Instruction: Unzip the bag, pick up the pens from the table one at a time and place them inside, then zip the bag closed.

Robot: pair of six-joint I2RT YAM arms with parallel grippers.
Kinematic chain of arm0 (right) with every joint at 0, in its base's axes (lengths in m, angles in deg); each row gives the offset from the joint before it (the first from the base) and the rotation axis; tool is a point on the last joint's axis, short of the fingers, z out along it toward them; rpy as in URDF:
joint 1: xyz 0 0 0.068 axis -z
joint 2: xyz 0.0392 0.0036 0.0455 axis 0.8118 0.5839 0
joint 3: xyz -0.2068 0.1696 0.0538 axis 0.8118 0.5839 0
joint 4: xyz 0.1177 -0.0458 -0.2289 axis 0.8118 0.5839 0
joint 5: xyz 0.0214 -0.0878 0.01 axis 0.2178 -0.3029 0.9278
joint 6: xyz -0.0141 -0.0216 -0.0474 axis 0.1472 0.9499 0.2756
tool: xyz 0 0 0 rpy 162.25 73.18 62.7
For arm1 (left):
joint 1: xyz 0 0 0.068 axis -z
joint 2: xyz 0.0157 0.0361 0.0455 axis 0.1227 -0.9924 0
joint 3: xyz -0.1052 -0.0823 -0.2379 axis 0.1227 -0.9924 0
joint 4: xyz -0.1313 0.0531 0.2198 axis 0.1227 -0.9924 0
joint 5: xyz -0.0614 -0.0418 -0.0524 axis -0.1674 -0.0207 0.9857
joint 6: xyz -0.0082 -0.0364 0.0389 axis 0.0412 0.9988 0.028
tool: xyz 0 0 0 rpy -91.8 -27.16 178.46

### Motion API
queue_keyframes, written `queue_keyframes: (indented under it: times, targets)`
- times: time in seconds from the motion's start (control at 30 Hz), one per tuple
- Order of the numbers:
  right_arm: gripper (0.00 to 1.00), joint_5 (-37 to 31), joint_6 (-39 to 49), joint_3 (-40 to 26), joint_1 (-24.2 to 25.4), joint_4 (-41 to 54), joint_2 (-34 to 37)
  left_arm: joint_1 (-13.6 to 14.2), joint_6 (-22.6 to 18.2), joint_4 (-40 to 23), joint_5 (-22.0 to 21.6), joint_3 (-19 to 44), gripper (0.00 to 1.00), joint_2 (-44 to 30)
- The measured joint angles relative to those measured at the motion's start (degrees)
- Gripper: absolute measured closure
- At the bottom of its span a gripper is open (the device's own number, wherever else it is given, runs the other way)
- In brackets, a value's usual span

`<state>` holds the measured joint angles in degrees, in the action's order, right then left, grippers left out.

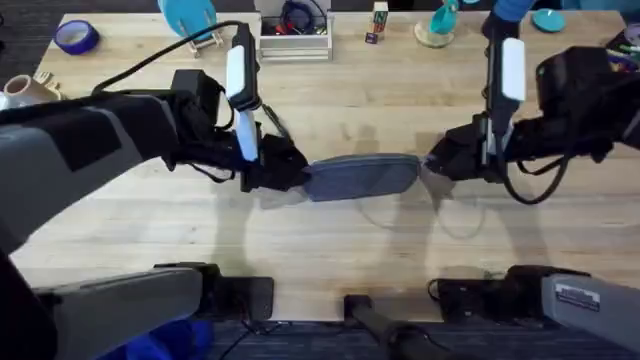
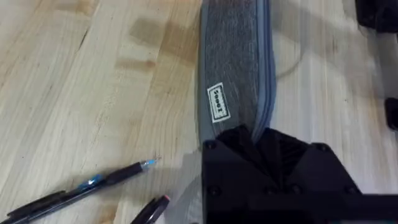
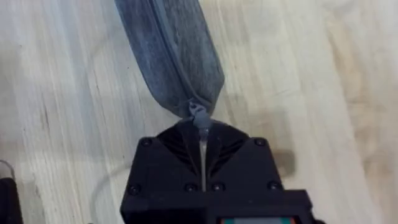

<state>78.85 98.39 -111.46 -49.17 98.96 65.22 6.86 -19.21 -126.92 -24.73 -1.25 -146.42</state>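
Grey-blue fabric bag (image 1: 362, 177) flat mid-surface (image 1: 330, 250), zipped. Left gripper (image 2: 258, 140) fingers pinch one end; right gripper (image 3: 200, 127) fingers clamp zipper pull (image 3: 199, 116). Pens (image 2: 87, 183) outside. Step: unzipping. Next: draw pull along.

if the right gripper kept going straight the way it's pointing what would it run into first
The bag. The right gripper points mostly down, angled toward the bag's near end, its fingers closed at the zipper pull, so any push forward would go straight into the fabric. Farther along the bag, the left gripper holds the opposite end.
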Motion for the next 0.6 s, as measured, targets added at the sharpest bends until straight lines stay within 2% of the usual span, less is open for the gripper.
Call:
queue_keyframes:
  times: [0.17, 0.6]
  targets:
    - [0.967, 1.06, 0.00, 0.00, 0.00, 0.15, -2.75, 0.00, 0.00, 0.01, 0.00, 0.00, 0.959, 0.00]
    - [0.967, 7.19, 0.00, 0.00, 0.02, -0.13, -2.88, 0.00, 0.00, 0.02, -0.02, 0.00, 0.959, 0.00]
